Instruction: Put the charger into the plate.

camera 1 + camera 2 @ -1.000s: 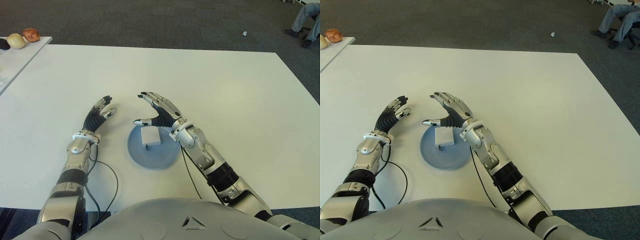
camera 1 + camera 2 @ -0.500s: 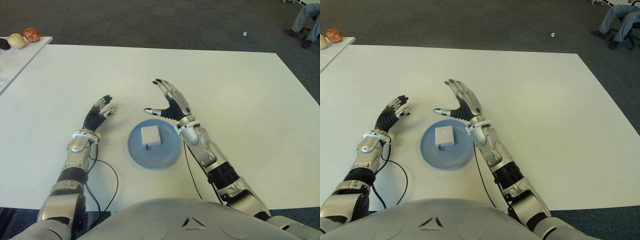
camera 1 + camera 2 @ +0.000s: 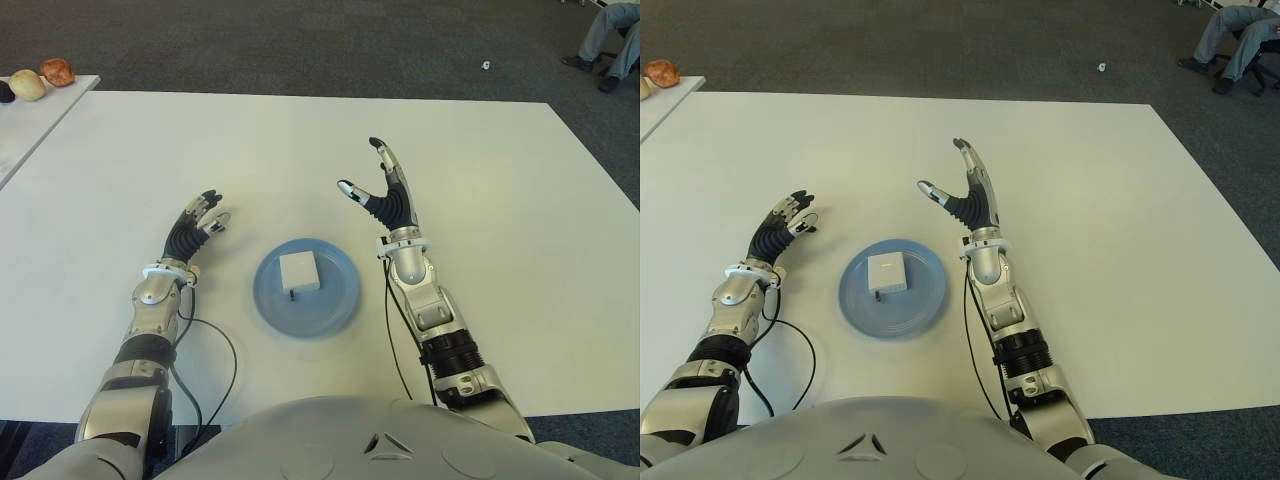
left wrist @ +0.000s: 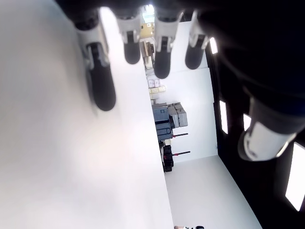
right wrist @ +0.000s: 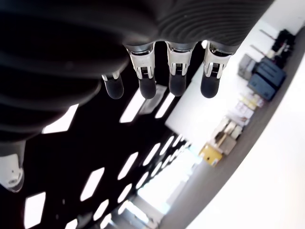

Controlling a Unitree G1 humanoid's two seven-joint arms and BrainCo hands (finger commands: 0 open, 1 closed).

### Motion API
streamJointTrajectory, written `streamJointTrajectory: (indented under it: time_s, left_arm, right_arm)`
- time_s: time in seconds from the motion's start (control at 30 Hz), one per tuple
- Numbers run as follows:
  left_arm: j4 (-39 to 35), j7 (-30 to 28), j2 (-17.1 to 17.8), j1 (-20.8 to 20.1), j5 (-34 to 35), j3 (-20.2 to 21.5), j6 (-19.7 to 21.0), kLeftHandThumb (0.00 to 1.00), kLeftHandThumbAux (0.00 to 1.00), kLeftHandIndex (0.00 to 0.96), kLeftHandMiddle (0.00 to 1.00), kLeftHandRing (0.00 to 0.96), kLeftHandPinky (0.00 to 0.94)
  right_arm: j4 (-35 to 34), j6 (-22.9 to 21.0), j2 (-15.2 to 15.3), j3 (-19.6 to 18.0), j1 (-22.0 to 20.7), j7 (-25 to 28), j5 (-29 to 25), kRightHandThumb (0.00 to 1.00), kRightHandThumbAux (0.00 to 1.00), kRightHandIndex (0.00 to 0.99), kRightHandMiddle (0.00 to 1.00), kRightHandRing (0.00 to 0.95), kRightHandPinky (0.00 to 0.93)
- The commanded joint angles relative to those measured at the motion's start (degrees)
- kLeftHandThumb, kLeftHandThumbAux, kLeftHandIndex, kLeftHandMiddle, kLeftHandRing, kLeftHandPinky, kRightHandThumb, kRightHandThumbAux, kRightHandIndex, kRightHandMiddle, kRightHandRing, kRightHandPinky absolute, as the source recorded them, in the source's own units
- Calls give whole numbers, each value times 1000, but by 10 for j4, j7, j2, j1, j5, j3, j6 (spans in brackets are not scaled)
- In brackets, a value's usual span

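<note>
- Right of the plate: right hand (image 3: 388,196) raised above the table (image 3: 500,200), fingers spread wide, holding nothing.
- Left of the plate: left hand (image 3: 192,228), fingers loosely extended, empty.
- Between the hands: blue plate (image 3: 335,310) flat on the table.
- Charger (image 3: 299,271), white block, sits in the plate, just off centre toward the far side.

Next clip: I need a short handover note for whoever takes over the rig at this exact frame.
Right hand: open, empty, raised above the table to the right of the plate.
Left hand: open, empty, to the left of the plate.
Charger: lying in the blue plate, nothing touching it.
Done: the charger is in the plate.
Left: nothing on the placement itself; both hands are clear of the plate.
</note>
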State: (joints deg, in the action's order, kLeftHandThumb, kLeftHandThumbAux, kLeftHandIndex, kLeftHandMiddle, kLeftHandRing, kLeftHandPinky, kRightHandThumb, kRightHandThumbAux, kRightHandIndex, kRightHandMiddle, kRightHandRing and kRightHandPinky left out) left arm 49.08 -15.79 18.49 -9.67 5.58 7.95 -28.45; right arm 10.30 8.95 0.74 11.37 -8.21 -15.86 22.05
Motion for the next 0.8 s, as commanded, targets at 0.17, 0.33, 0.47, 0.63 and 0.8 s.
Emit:
streamJointTrajectory:
  time_s: [0.17, 0.33, 0.47, 0.63, 0.8]
  left_arm:
    - [27, -4, -9, 17, -8, -4, 13, 0, 596, 134, 155, 85, 0]
    - [35, -7, -6, 12, -7, -3, 13, 0, 594, 137, 156, 87, 2]
    - [39, -8, -6, 10, -7, -2, 8, 0, 580, 133, 154, 85, 0]
    - [43, -8, -4, 8, -7, -2, 8, 0, 572, 132, 153, 83, 0]
    - [39, -6, -4, 8, -6, -1, 15, 0, 573, 133, 155, 84, 0]
  right_arm:
    - [15, -26, -32, -34, 18, 4, -55, 28, 582, 0, 0, 0, 0]
    - [35, -30, -45, -44, 23, 5, -72, 30, 612, 0, 0, 0, 0]
    - [66, -19, -51, -58, 17, 12, -98, 40, 628, 0, 0, 0, 0]
    - [100, -2, -50, -66, 7, 14, -114, 54, 640, 0, 0, 0, 1]
    - [182, 32, -48, -82, -10, 20, -137, 67, 665, 2, 0, 0, 3]
